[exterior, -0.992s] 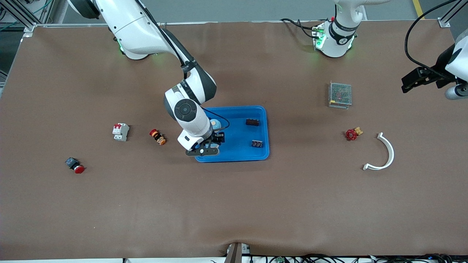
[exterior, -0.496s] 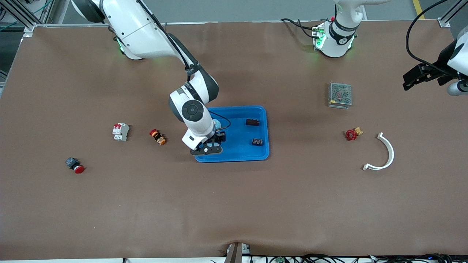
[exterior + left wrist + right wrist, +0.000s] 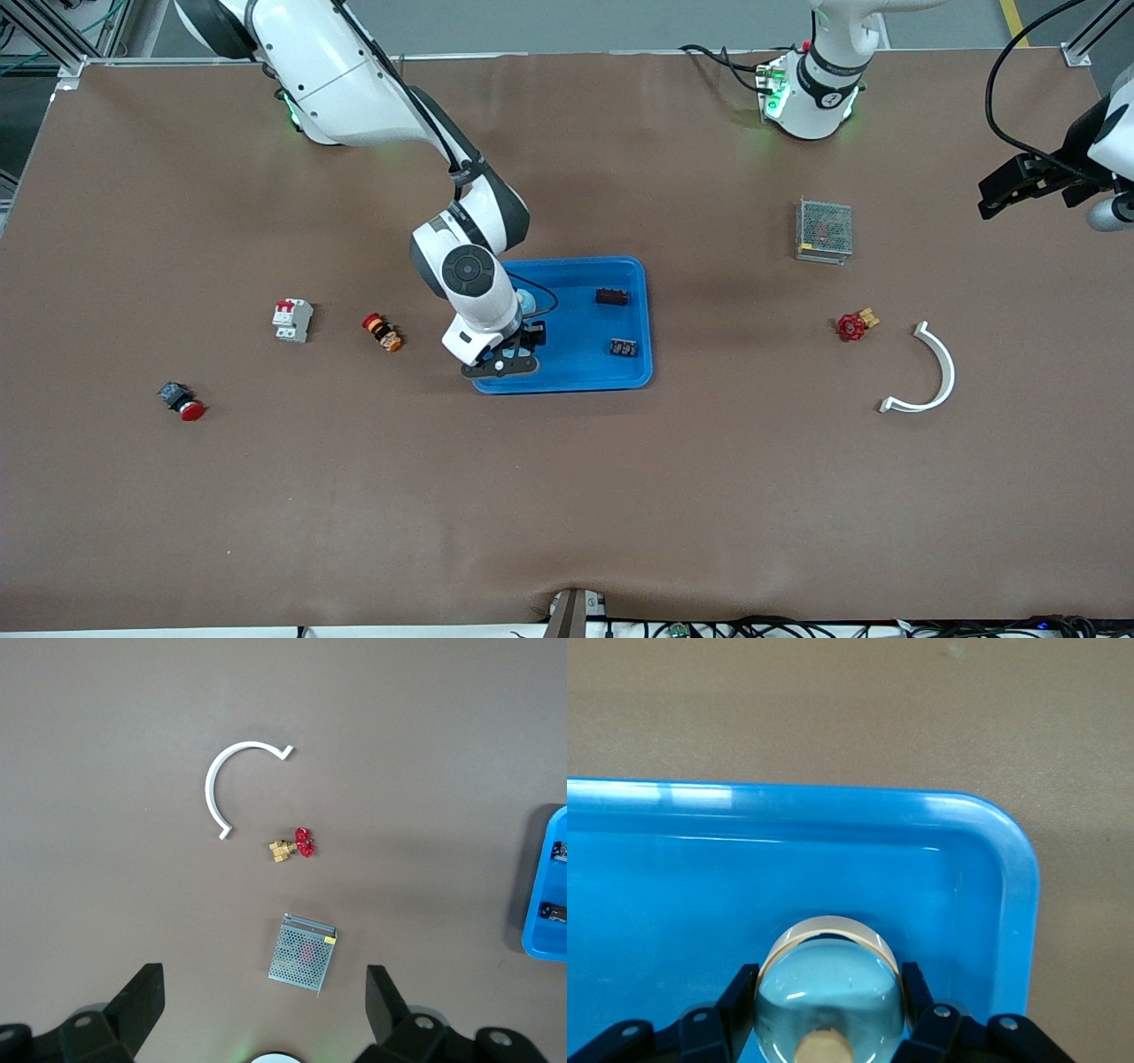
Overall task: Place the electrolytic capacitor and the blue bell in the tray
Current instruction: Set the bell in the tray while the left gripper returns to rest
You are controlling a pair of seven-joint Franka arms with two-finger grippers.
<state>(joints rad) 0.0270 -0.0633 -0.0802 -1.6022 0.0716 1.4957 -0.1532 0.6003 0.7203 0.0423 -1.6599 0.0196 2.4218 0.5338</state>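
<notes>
The right gripper (image 3: 509,352) holds the blue bell (image 3: 831,985) low inside the tray (image 3: 633,372), unreleased; the left gripper (image 3: 266,1010) waits with jaws wide.

Matte brown table covering (image 3: 567,496). Shallow bright-blue plastic tray (image 3: 633,377), glossy, with pale highlights along its rim. Light-blue domed bell with a cream rim (image 3: 831,988), held between black fingers (image 3: 735,1001). Two small dark blocks (image 3: 612,296) on the tray floor. Silver perforated metal box (image 3: 825,229), mesh pattern, faint red showing through. Brass valve with a red handwheel (image 3: 854,325). White curved plastic strip (image 3: 930,374). White breaker with red switches (image 3: 291,319). Arm shells white, joints black.
</notes>
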